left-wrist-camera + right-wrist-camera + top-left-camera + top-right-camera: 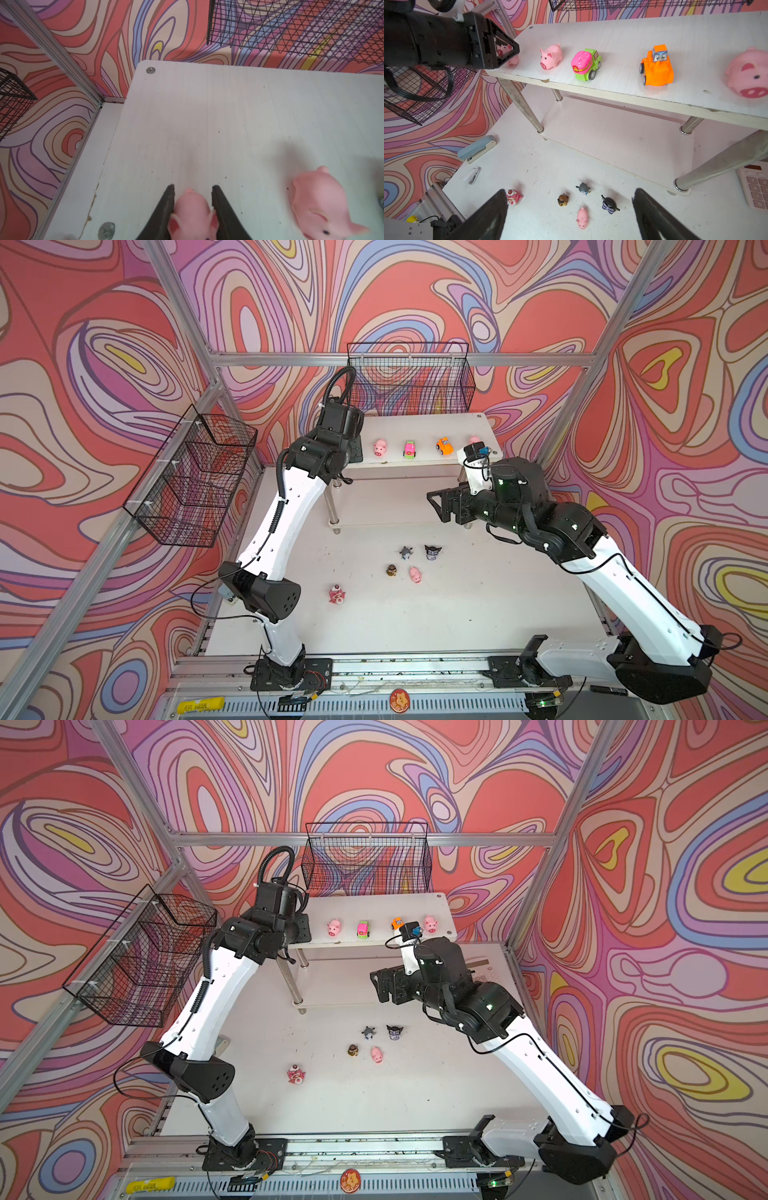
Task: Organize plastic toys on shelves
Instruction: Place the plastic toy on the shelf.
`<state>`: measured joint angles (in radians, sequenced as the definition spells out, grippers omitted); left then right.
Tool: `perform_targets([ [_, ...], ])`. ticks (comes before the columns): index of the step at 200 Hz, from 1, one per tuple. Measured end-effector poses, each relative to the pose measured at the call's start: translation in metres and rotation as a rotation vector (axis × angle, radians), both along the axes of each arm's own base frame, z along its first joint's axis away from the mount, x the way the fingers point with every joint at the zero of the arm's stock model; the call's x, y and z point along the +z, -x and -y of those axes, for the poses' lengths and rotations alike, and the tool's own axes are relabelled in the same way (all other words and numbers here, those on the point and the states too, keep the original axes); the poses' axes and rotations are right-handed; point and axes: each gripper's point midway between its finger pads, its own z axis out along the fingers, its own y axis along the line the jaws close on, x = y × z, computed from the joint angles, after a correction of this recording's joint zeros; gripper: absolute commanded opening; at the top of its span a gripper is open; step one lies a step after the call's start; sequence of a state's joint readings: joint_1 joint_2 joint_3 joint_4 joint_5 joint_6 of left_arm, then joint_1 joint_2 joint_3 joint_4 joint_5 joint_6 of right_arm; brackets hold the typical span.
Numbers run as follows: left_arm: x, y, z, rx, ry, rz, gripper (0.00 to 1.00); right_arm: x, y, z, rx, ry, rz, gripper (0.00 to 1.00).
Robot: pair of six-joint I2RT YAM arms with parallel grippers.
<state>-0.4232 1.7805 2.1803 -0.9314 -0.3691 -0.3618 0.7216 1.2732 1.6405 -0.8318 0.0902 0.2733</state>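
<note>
Swirled pink, orange and lilac paper covers the walls around your white table point(415, 626), and the shelves point(419, 427) stand at its far edge under a wire basket point(411, 381). A second basket point(195, 477) hangs on the left wall.

Your left gripper point(193, 187) is at the left end of the top board. Its jaws pinch the held pig point(192, 212) by the flanks, and the pig's feet are down on the board. Just to its right stands the second pig point(379, 447), apart from the fingers. Next along the front edge come the pink-green car point(409, 449), the orange car point(444, 446) and the end pig point(430, 923). All of them sit upright, and all but the pink-green car face the front.

Your right gripper point(571, 192) hangs in front of the shelves' right half, above the table. Its jaws are spread wide and touch no toy.

On the table in front of the shelves you have five toys. The grey figure point(406, 552) and horned figure point(432, 551) are side by side. The brown figure point(391, 570) and table pig point(415, 574) lie just nearer you, and the bear point(337, 594) sits apart to the left.

A stapler point(477, 148) lies by the left wall, and a calculator point(756, 187) sits beside the shelves' right front leg.
</note>
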Motion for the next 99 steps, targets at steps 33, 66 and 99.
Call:
perform_targets([
  [33, 0.0004, 0.0019, -0.0012, -0.005, 0.001, 0.029, 0.31, -0.002, -0.0038, -0.0013, -0.006, 0.014, -0.006, 0.98],
  [66, 0.001, 0.0032, -0.0017, -0.008, 0.003, 0.044, 0.3, 0.0018, -0.0041, 0.0002, -0.013, 0.012, 0.002, 0.98],
  [99, 0.0005, 0.0056, -0.0029, -0.015, 0.001, 0.066, 0.28, 0.0035, -0.0042, 0.0007, -0.016, 0.01, 0.005, 0.98],
])
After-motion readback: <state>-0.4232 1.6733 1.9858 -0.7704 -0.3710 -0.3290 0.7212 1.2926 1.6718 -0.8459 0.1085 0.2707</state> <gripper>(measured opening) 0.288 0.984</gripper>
